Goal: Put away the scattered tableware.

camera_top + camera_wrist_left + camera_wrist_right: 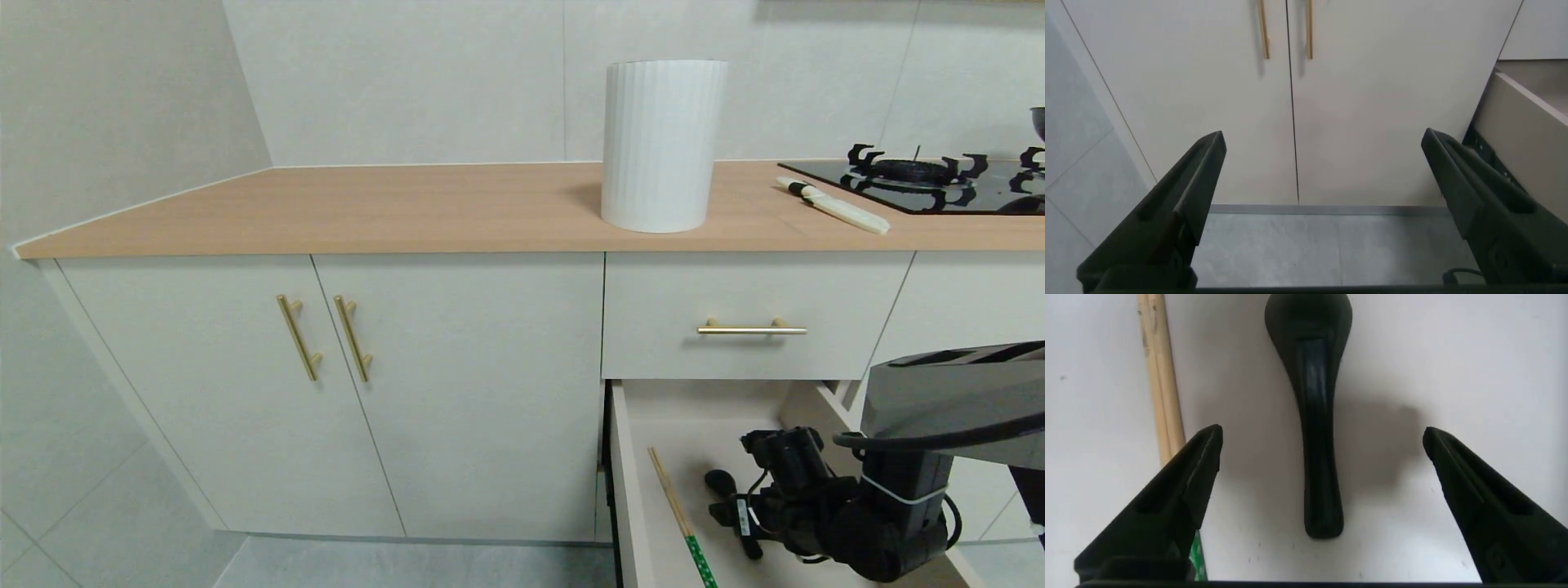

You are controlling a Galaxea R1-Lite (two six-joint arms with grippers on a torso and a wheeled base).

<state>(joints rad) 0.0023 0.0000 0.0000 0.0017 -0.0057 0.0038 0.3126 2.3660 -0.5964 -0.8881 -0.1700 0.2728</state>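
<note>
R gripper (1321, 439) over open bottom drawer (627, 490), jaws spread wide, pinching nothing. Black spoon (1319, 416) lies flat on drawer floor between the fingers, apart from both. Wooden chopsticks (1159, 384) w/ green tips lie just beside spoon, on its L side in head view, also in drawer. L gripper (1323, 140) low near floor, facing cupboard doors (1290, 98), jaws spread, empty. Above open drawer: shut drawer w/ gold handle (751, 330). On counter (367, 208): white ribbed canister (661, 147), pale stick-like utensil w/ dark band (833, 206) near hob (922, 184); can't tell what kind.
</note>
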